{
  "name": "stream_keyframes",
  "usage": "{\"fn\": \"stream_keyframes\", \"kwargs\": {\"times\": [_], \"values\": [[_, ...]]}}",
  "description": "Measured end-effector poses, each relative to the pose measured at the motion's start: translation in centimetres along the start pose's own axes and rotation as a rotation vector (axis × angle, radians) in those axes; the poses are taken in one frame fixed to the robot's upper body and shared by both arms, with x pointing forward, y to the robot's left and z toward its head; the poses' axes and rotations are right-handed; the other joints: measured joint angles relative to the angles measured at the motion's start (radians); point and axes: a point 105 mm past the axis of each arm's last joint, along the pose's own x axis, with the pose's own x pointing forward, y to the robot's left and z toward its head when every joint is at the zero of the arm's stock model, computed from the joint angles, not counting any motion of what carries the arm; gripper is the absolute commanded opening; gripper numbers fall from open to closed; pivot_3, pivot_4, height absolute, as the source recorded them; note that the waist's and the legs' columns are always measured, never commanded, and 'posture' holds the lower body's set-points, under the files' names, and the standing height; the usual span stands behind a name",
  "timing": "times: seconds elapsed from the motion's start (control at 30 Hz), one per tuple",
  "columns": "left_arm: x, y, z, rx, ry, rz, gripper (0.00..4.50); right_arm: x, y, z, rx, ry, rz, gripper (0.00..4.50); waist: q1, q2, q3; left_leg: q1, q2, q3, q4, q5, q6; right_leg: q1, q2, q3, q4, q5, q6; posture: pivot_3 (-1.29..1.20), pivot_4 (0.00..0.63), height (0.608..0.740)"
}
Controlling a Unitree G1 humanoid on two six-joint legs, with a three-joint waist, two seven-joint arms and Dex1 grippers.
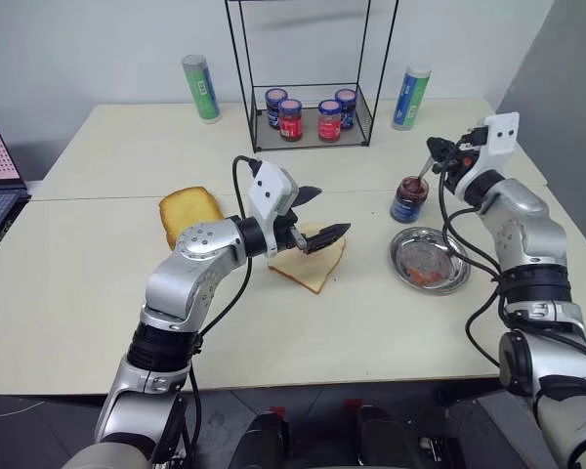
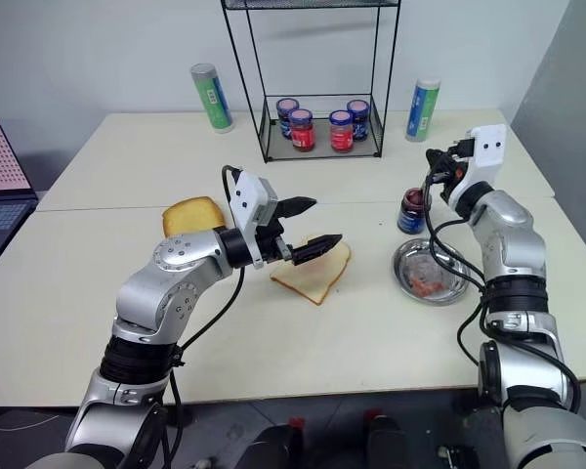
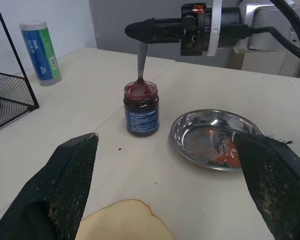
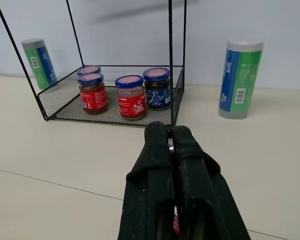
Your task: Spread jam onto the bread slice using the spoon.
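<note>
Here, the spoon (image 3: 140,65) stands bowl-down in jam (image 3: 140,90) inside an open jar (image 3: 141,112), pinched by the closed right tool (image 3: 140,29). The bread slice (image 1: 313,262) lies mid-worktop (image 1: 98,274) beneath the wide-open, empty left tool (image 1: 317,215). Scooping seems underway; next, lifting the loaded spoon across to the bread.

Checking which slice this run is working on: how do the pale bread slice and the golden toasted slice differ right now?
The bread slice is pale cream with a thin tan crust; the toasted slice is golden-yellow all over. The bread slice looks thin, the toasted slice thicker. The bread slice lies right by the open left claw, partly behind its lower finger; the toasted slice sits farther to the robot's left, beside that arm. Both are roughly square, lie on the table and show no jam.
</note>
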Motion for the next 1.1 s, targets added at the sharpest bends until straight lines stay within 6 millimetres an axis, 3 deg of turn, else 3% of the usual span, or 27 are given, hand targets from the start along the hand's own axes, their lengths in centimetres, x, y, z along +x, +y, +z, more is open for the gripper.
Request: {"fn": "stream_keyframes", "kwargs": {"times": [0.33,1.1], "values": [[0.0,0.0,-0.1,-0.001,0.004,0.002,4.5,0.0,0.0,-0.4,0.105,0.007,-0.019,0.08,0.0,0.0,0.0,0.0,0.0,0.0,0.0,0.0,0.0,-0.001,0.0,0.0,0.0,0.0,0.0,0.0,0.15,0.74],[-0.1,0.0,-0.2,-0.007,0.011,0.001,4.5,-0.4,-0.3,1.0,0.125,-0.019,-0.045,0.08,-0.001,0.0,0.0,-0.003,0.0,0.002,0.0,0.0,0.0,-0.006,0.0,0.002,0.002,0.0,0.0,0.0,0.15,0.74]]}}
